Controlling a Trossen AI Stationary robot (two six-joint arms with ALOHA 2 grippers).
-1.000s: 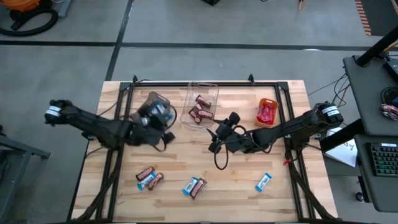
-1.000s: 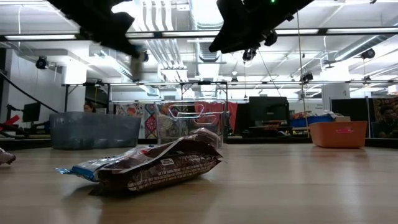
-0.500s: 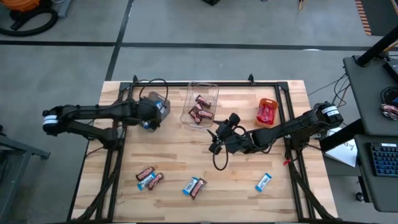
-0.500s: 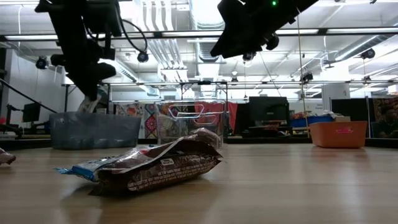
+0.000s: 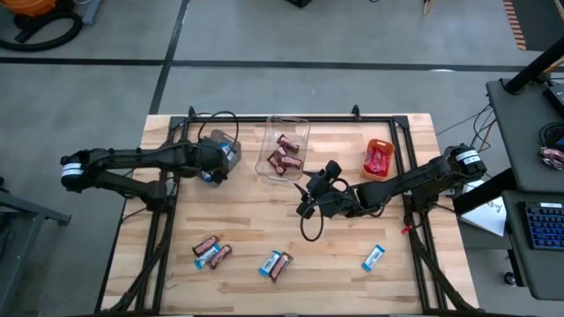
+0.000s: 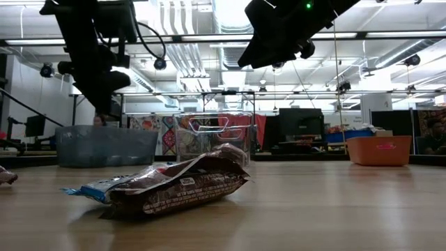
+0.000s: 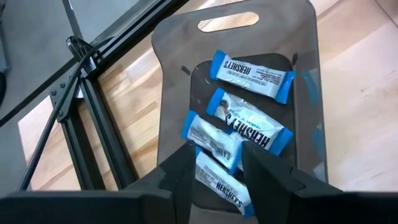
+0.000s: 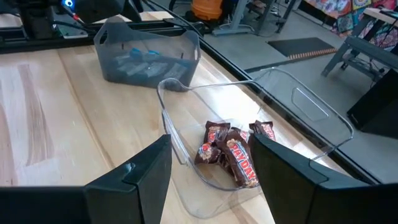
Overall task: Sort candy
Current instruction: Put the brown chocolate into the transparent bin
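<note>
My left gripper (image 7: 217, 153) hangs open over the grey bin (image 5: 226, 141), tipped down into it. Several blue-and-white candy bars (image 7: 250, 73) lie on the bin's floor, one (image 7: 217, 180) showing in the gap between my fingers. My right gripper (image 5: 303, 199) stands open above the table's middle, near the clear bin (image 5: 287, 146), which holds dark brown bars (image 8: 229, 150). Red bars lie in the orange bin (image 5: 379, 159). Loose bars lie flat near the front edge: one cluster (image 5: 211, 252), another (image 5: 275, 263), and a single blue-and-white bar (image 5: 374, 257).
A black frame (image 5: 291, 118) runs along the table's far edge and down both sides. A dark cable (image 5: 310, 231) loops below my right gripper. Bare wood lies between the bins and the loose bars. In the low view, a brown bar (image 6: 182, 185) lies over a blue-and-white one.
My left gripper has swung from the table's left middle toward the far edge, over the grey bin, and tipped downward. The blue-and-white bar at its fingertips half a second ago is gone from them: it has let go. My right arm has kept still.
</note>
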